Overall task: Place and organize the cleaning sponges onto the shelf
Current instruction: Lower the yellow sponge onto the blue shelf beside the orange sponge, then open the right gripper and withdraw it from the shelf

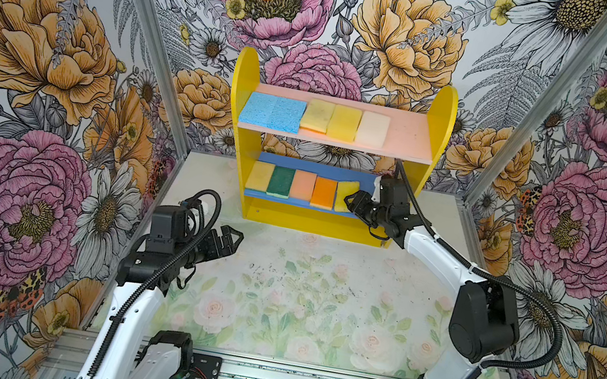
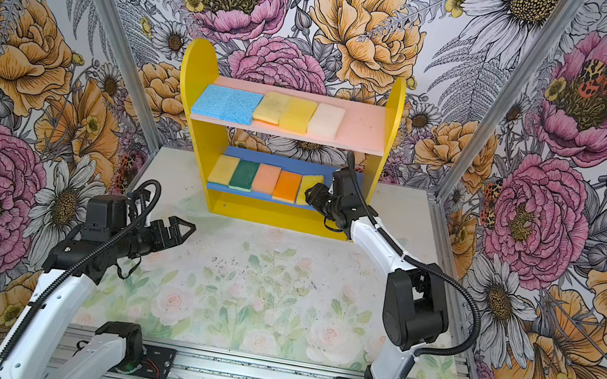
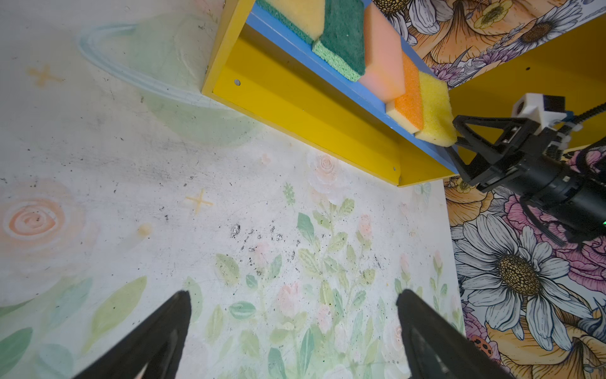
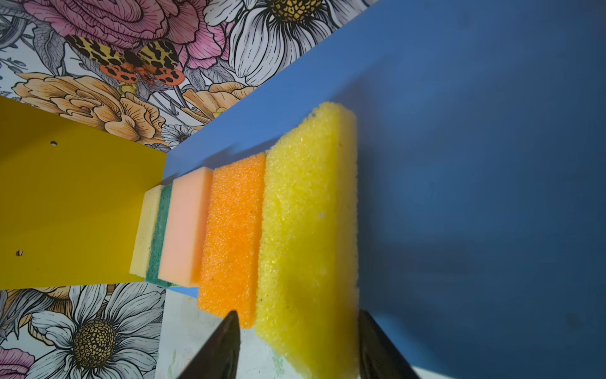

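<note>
The right gripper (image 4: pixel 296 316) has its jaws parted either side of the near end of the yellow sponge (image 4: pixel 308 229). There's a gap showing at one jaw, so nothing's clamped. That sponge lies on the lower blue board (image 4: pixel 459 164) at the right end of the row, touching the orange sponge (image 4: pixel 229 236), a little skewed and overhanging the near edge. Best now, I'd say, is to spread wider and back straight out nearward without dragging it. Near left, the left gripper (image 1: pixel 227 242) hovers wide open, well apart from the shelf (image 1: pixel 248 75).

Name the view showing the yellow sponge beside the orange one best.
Right wrist view: the yellow sponge is close and large, top face clear. Both top views show it small, partly behind the right gripper; left wrist shows it foreshortened.
</note>
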`<state>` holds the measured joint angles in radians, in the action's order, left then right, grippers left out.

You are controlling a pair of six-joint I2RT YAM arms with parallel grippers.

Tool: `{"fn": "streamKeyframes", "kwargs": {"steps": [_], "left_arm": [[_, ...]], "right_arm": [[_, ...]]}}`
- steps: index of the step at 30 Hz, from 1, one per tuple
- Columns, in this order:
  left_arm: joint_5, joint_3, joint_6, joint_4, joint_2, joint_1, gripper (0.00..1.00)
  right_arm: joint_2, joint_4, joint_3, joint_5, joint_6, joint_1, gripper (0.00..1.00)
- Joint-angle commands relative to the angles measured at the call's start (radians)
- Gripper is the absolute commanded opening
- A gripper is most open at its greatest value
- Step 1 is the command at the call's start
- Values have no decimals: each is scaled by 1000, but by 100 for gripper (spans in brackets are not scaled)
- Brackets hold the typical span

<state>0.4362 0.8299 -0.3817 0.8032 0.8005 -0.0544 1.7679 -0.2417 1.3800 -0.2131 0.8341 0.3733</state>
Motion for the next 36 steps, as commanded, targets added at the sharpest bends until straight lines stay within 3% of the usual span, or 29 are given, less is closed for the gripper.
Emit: {"fn": "streamKeyframes", "kwargs": {"steps": [1, 18, 36], "left_arm": [[18, -12, 16, -30, -1, 7, 99], [18, -12, 15, -30, -3, 8, 99], [18, -12, 17, -31, -6, 9, 99]], "right_arm": [[13, -35, 23, 21, 5, -7, 60], [79, -60, 108, -40, -6, 15, 67], [61, -59, 88, -36, -9, 13, 70]]}}
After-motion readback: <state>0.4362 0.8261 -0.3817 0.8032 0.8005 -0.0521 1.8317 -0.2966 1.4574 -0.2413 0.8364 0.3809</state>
